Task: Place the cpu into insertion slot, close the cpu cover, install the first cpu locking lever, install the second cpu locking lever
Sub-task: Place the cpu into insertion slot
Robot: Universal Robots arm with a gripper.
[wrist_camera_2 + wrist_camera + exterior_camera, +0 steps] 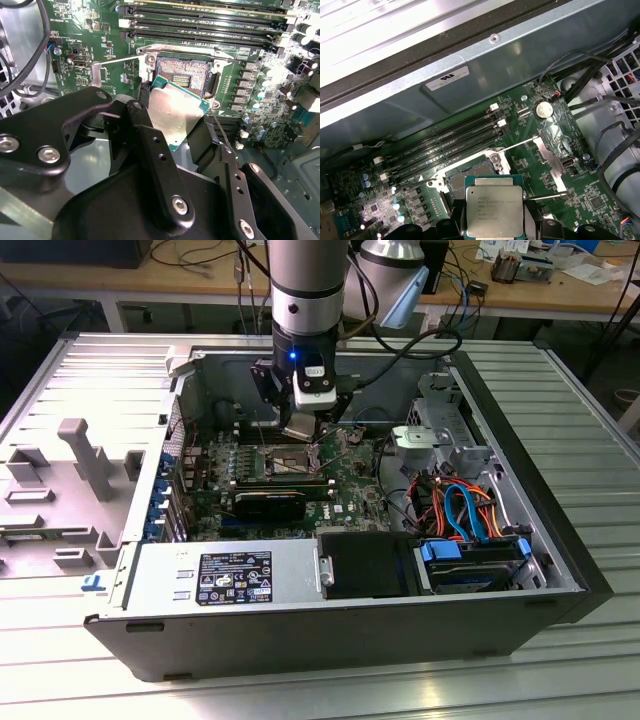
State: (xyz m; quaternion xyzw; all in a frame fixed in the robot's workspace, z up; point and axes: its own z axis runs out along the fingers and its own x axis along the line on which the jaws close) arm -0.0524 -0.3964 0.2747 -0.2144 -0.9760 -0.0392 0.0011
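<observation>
The robot's black 2-fingered gripper (pixel 298 425) is closed part-way across the small flat square cpu with the silvery-grey metal top (pixel 494 210). Its fingers (pixel 140 117) press on 2 opposite edges, so the chip hangs clear of the green motherboard (pixel 350 485) inside the open grey metal computer case (pixel 560 540) on the ribbed metal worktop (pixel 600 420). Reading the exterior view as a clock face centred on the small dark square insertion slot with the silver rim (pixel 290 462), the cpu sits close by at 12 o'clock and above it, not yet seated. In the second wrist view the chip looks tilted, with 1 edge nearer the slot than the other. To place it well, I judge the chip should first be levelled flat to the socket and squared so that all 4 sides line up with the rim. The contact field looks fine, and a corner-first landing could bend it. The 2 thin silver wire levers (pixel 517 144) stand swung out from the socket, which leaves the opening free, and the approach should keep the fingers clear of them. The safe way seems to be a slow, straight lowering with no sideways push, letting go only once the chip rests flush inside the rim.
</observation>
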